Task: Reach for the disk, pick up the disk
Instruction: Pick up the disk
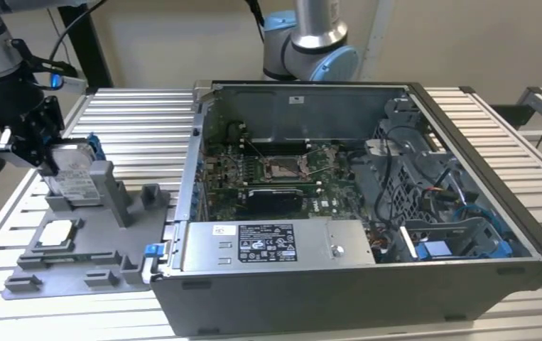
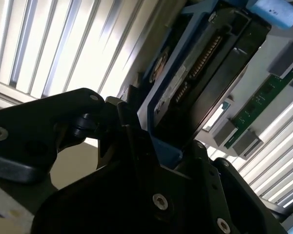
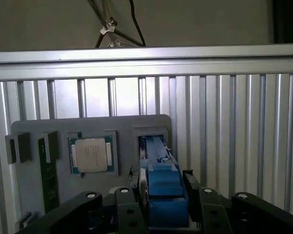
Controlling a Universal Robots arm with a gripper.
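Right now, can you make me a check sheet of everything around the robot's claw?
Surface: slatted metal table, carrying a grey fixture tray and an open computer case.
Job's things: the disk stands tilted in a slot of the tray, with blue rails on its sides.
Clutter: processor chip and memory stick in the tray; power supply inside the case.
Claw: the claw is closed on the disk's upper end.
Cables: black cable hanging beyond the table; wires inside the case.
Surroundings: second robot arm behind the case; plain wall.
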